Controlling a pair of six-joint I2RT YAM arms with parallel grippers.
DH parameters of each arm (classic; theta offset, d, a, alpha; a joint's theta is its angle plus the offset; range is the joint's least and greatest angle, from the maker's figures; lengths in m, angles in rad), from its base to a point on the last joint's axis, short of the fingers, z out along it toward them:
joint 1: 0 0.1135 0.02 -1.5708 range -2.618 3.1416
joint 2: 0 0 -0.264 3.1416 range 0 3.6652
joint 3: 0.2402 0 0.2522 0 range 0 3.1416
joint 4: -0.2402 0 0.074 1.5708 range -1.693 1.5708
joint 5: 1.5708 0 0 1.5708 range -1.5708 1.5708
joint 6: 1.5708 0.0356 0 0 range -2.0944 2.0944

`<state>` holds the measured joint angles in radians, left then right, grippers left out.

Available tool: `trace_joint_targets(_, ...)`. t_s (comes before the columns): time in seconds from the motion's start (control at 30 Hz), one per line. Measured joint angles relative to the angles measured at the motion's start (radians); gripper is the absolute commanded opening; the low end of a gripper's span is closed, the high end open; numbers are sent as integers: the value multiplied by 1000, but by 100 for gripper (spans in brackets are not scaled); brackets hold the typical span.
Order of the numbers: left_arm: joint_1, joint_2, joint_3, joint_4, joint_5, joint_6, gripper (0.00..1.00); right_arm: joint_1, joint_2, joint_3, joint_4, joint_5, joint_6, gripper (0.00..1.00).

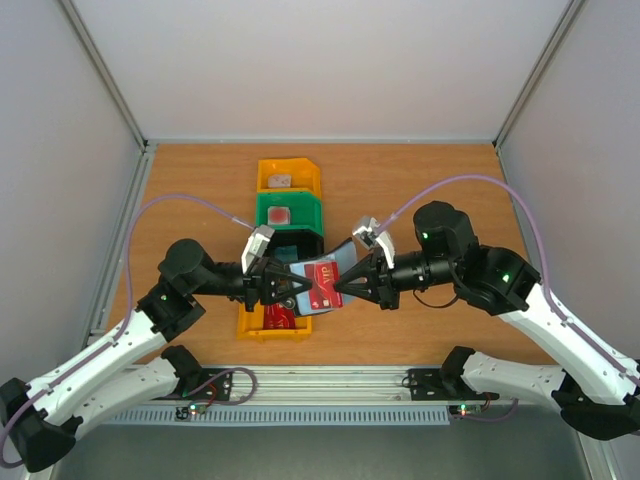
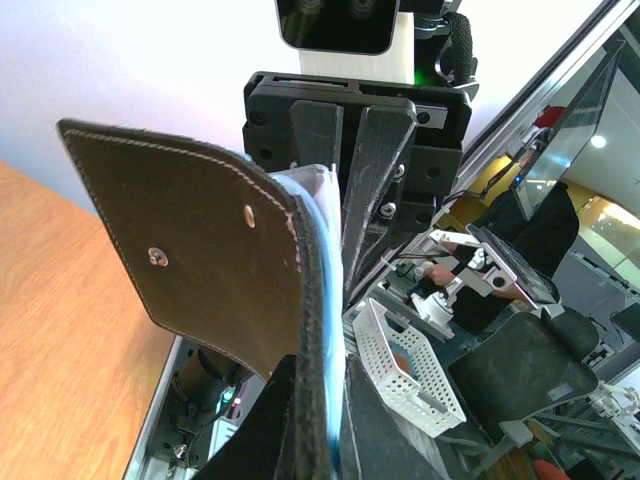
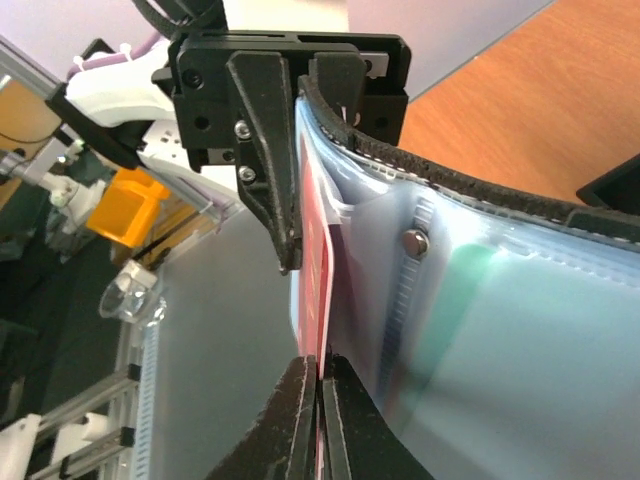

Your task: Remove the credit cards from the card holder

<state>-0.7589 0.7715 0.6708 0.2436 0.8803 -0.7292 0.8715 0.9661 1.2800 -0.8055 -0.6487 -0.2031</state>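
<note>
Your left hand (image 2: 318, 400) is closed tight on one edge of the card holder (image 2: 200, 260), which hangs in the air between the two arms, above the surface (image 1: 440, 190) and over the near yellow bin (image 1: 250, 325). Your right hand (image 3: 320, 385) faces it from the other side. Its fingers are pressed together on the near edge of the red card (image 3: 315, 270), with only the card's thin edge between them.

The coming pull depends on one line. The red card's short axis runs straight from your right hand toward your left hand, so it should slide out along the path back toward the right arm's own side. The right hand is the one on the card, and the left only anchors the holder. My judgement is that any sideways drift would bend the card against the pocket instead of freeing it.

The holder's outer cover is matte dark brown leather-like material with pale stitching along the rim and two small metal studs. It is soft enough to curl away from the grip. The inside is glossy, translucent grey-blue plastic divided into sleeves, with a snap near the fold. The red card is rigid, flat and thin, and it is seen edge-on from the right wrist. A teal card (image 3: 470, 290) shows faintly through a sleeve further along and is fully seated. Expect the slick sleeve to cling a little and the limp cover to flex as you draw.
</note>
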Motion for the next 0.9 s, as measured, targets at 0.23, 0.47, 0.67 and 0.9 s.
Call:
trace_joint_targets(0.23,0,-1,-2,0,-1,3,7,0,-8,-3,10,-2,-2,1)
trace_joint_targets(0.47,-2,-2,-7,-1,-5,4,0,-3,-96,-17,-46,78,-11,1)
trace_joint_targets(0.67,0,-16,-8,-24,-15,4,0,-5,-162,-1,-154,187,-23,1)
trace_joint_targets(0.9,140,-80,89,-358,-277,174,0,-8,-187,90,-254,404,3,1)
